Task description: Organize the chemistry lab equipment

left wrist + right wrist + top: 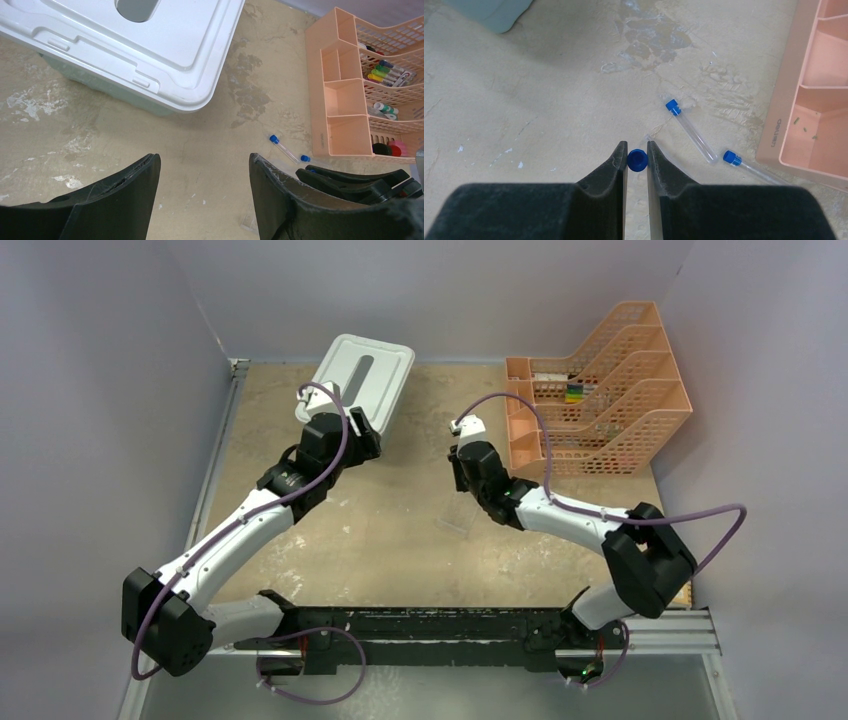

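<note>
Left arm (pixel 240 530) stretches diagonally forward and inward from its base; left gripper (pixel 202 162) angles down at the table, jaws spread wide, nothing between them; right arm (pixel 580 520) folds at the elbow and reaches inward; right gripper (pixel 637 150) pinches a tube (pixel 637 161) by its cap.

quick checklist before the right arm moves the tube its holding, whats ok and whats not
1. Right gripper shut on the cap of a blue-capped tube: ok.
2. Held tube's body straight and free: cannot tell, the fingers hide it.
3. Left gripper open, holding nothing: ok.
4. Two loose tubes put away: not ok, both lie on the table beside the orange tray.
5. Clear rack located: ok.
</note>
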{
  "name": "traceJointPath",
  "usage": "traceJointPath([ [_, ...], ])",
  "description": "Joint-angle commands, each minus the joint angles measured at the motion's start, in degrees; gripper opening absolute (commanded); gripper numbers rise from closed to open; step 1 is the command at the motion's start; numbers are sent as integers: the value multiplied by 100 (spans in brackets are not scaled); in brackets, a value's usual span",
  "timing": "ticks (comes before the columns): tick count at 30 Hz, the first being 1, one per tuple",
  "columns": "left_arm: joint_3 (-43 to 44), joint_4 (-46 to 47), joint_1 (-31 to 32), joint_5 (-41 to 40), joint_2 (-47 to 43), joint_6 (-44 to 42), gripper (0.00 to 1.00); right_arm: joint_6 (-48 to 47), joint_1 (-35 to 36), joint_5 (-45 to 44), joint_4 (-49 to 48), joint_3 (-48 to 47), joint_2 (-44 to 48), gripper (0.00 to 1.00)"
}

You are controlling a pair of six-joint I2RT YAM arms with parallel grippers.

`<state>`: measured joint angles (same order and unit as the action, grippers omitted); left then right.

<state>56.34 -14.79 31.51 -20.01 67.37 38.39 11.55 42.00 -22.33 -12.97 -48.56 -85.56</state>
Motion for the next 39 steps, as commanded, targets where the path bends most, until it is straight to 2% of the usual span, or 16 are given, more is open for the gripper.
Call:
traceJointPath([
  [1, 119, 99, -22, -125, -34, 45, 64, 82, 5, -78, -283, 96, -121, 15],
  [7, 90, 126, -22, -118, -14, 80, 64, 49, 1, -331, -470, 160, -312, 15],
  [23, 88, 161, -22, -144, 30, 119, 64, 399, 1, 15, -861, 380, -607, 20],
  [25, 84, 169, -23, -149, 28, 116, 64, 396, 9, -35, -858, 388, -575, 24],
  [27, 93, 169, -26, -152, 30, 117, 64, 404, -3, -70, -774, 344, -497, 32],
  [31, 125, 122, -30, -205, 14, 92, 65, 593, -78, 153, 185, -295, -81, 62],
  [33, 122, 129, -31, -259, -12, 84, 67, 667, -170, 382, 585, -624, 171, 70],
  [36, 108, 175, -31, -267, -55, 50, 71, 747, -470, 661, 1105, -1019, 490, 74],
  [39, 103, 190, -33, -286, -66, 54, 75, 808, -941, 1104, 1534, -1254, 630, 73],
])
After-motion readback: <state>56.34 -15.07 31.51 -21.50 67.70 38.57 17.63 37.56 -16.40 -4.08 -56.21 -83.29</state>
